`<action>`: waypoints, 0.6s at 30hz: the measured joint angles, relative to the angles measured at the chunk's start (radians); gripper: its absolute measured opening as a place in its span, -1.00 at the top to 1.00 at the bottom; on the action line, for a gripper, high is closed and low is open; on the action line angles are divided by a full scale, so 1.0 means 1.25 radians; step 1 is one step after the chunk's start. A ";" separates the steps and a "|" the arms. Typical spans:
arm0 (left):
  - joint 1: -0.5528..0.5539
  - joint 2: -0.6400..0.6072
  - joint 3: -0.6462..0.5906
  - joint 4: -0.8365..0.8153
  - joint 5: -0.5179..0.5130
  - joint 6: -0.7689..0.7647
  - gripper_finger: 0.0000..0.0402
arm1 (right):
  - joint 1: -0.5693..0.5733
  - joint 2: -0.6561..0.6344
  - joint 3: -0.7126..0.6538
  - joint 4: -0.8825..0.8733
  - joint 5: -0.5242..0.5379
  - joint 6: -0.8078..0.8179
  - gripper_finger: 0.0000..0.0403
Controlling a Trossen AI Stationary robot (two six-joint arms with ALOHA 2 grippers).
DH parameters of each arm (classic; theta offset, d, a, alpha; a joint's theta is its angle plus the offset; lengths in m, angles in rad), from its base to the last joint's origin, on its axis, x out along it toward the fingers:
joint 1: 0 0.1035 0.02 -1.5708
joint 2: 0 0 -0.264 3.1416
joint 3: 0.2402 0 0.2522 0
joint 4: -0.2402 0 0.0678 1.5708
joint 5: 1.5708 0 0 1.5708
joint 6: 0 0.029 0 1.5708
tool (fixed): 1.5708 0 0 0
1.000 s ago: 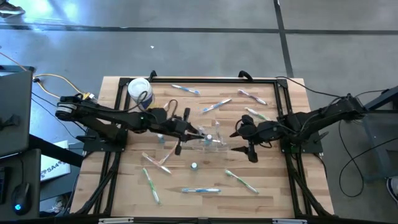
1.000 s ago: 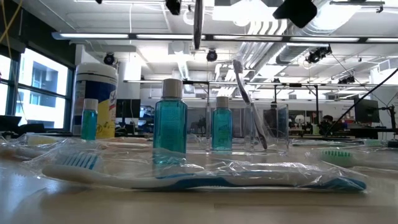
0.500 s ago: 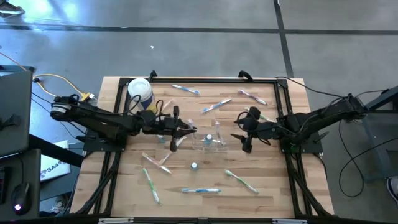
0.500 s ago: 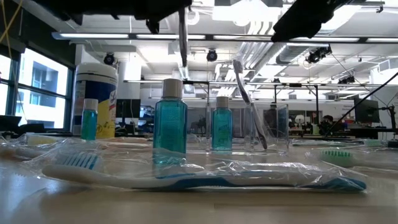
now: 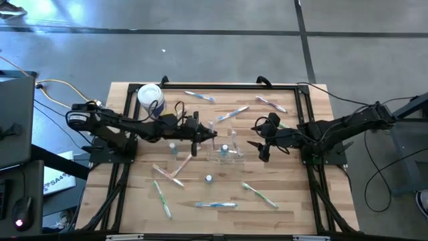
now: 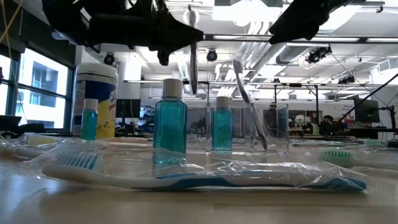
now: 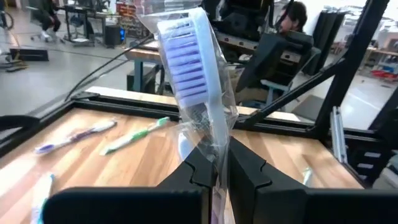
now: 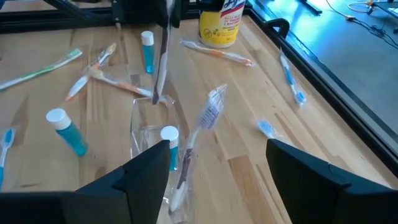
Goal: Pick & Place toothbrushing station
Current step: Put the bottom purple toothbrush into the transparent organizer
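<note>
Left gripper (image 7: 211, 165) is clenched on a wrapped toothbrush (image 7: 189, 68), carrying it above the surface toward the clear cup (image 5: 226, 152) at centre (one brush already inside). Next: lower it in. Right gripper (image 5: 262, 142), released, waits at three o'clock.

A white-lidded, yellow-labelled canister (image 5: 150, 98) stands at the wooden table's (image 5: 294, 194) corner.
</note>
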 joint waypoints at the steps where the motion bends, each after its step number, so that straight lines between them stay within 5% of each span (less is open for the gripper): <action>1: 0.000 0.003 0.000 0.004 0.003 -0.008 0.92 | 0.000 0.000 0.000 0.000 0.000 -0.003 -0.28; 18: -0.021 0.047 0.000 0.003 -0.005 -0.015 0.92 | 0.000 0.000 0.000 0.000 0.000 -0.038 -0.28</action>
